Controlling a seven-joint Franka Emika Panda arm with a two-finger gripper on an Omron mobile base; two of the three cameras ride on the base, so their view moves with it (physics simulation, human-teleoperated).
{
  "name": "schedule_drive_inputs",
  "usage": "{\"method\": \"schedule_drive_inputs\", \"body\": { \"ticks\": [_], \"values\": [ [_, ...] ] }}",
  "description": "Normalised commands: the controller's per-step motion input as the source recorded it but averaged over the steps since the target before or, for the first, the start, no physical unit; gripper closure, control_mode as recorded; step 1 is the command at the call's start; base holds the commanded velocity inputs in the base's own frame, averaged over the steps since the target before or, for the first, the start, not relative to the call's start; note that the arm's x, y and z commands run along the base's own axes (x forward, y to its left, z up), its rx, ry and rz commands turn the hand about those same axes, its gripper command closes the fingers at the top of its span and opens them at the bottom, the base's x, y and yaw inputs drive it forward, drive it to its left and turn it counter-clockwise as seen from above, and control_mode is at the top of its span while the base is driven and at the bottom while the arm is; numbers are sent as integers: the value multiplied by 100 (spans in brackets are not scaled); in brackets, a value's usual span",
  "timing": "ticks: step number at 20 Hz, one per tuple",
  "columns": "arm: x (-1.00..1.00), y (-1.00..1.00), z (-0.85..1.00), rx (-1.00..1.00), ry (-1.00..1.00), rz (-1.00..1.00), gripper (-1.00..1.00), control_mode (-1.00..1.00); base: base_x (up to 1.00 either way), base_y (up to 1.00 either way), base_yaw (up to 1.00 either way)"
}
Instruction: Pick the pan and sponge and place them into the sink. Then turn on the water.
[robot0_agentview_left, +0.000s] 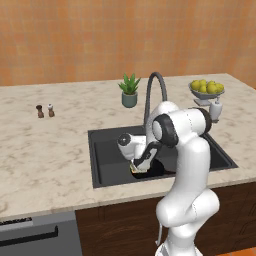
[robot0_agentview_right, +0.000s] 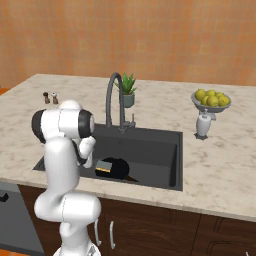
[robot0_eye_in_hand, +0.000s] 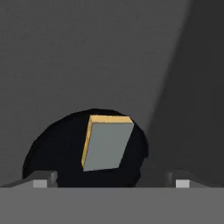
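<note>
Hand view had the sponge (robot0_eye_in_hand: 106, 143) lying on the pan (robot0_eye_in_hand: 65, 148) in the sink (robot0_eye_in_hand: 87, 52), at 12 o'clock from the end effector (robot0_eye_in_hand: 112, 179), spread wide w/ nothing held. Sponge: light, squashy (pinch long sides).

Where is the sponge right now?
The sponge lies in the pan, which sits on the floor of the sink near its front wall, below the open jaws in the hand view.

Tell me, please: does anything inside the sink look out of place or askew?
One thing: the sponge is not on the floor of the sink but on top of the pan, turned at a slant. The open hand hangs just above it. No water runs from the faucet; nothing looks spilled or damaged.
</note>
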Motion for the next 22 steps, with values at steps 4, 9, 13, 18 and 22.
{"method": "schedule_drive_inputs", "body": {
  "ticks": [4, 9, 13, 18, 22],
  "values": [
    [-18, 31, 100, -13, -2, 10, -100, -100, 0, 0, 0],
    [-16, 36, 100, -8, -12, 4, -100, -100, 0, 0, 0],
    [-33, 6, 100, 1, -10, 2, -100, -100, 0, 0, 0],
    [-67, 0, 100, 7, -24, 1, -100, -100, 0, 0, 0],
    [-85, -1, 100, 12, -31, 0, -100, -100, 0, 0, 0]
  ]
}}
